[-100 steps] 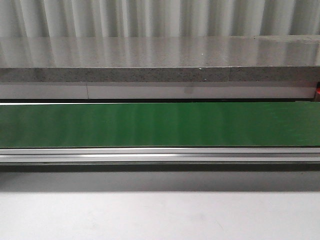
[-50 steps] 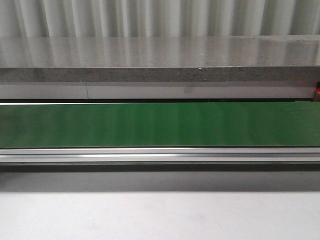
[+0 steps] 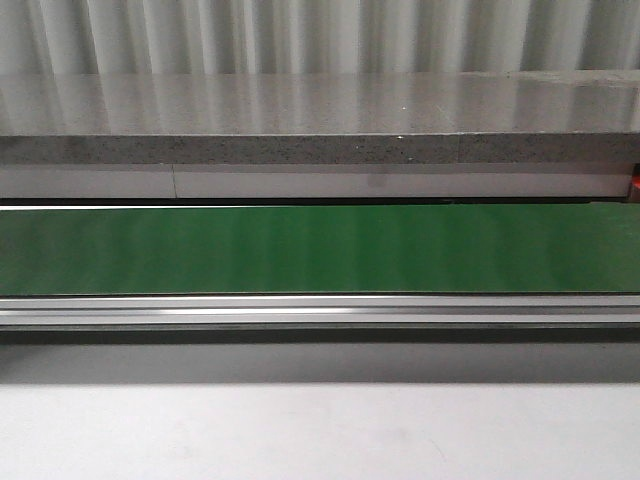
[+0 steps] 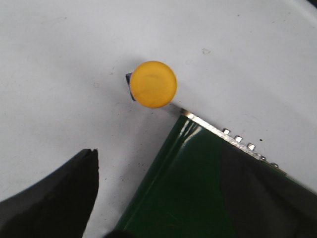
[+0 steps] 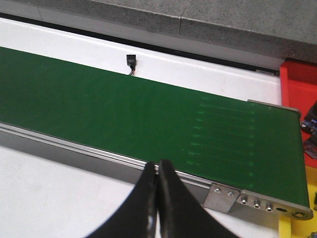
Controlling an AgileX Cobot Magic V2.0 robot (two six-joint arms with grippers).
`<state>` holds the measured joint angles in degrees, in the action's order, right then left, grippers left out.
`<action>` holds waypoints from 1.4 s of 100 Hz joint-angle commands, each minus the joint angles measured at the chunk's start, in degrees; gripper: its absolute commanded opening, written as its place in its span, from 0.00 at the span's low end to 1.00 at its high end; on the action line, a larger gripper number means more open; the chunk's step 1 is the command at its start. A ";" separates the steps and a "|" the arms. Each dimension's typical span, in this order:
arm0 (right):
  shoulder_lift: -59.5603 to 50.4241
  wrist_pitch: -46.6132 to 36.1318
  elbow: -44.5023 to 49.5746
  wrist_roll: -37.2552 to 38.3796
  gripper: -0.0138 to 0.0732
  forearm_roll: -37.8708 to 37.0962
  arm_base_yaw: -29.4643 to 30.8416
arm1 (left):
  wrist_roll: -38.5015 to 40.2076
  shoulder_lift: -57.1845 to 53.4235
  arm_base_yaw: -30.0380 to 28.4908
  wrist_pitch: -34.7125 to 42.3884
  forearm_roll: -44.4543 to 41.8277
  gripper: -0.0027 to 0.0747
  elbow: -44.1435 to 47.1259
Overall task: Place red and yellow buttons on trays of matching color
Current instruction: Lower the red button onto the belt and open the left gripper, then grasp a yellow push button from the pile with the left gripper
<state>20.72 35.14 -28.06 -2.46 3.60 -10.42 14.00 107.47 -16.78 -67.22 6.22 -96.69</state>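
A yellow button [image 4: 153, 84] lies on the white table [image 4: 59, 64], just beside the green conveyor belt's [image 3: 320, 250] metal-capped end. Both left gripper fingers show, standing apart. The right gripper [image 5: 157, 198] is closed, empty. Red tray [image 5: 298, 79] beyond.

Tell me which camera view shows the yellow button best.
The left wrist view: the yellow button lies in full sight on the white surface, just off the corner of the green conveyor belt. The front and right wrist views show no yellow button.
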 commanded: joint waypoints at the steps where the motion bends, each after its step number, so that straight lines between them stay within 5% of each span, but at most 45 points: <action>1: 0.32 -3.73 -1.42 -0.56 0.08 -0.21 -0.12 | 0.64 -0.15 -0.66 -1.84 1.50 0.67 -4.08; 45: 0.32 -3.73 -1.42 -0.56 0.08 -0.21 -0.12 | 7.66 8.48 -0.66 -0.54 6.74 0.67 -8.85; 110: 0.32 -4.00 -1.15 -0.56 0.08 -0.21 -0.12 | 7.67 13.74 -0.68 2.28 6.63 0.67 -10.55; 140: 0.32 -4.00 -1.15 -0.56 0.08 -0.21 -0.12 | 7.67 13.94 -0.68 2.38 6.63 0.48 -10.66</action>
<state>20.72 35.14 -27.72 -2.46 3.60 -10.42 21.14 124.80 -17.30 -65.36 11.60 -105.56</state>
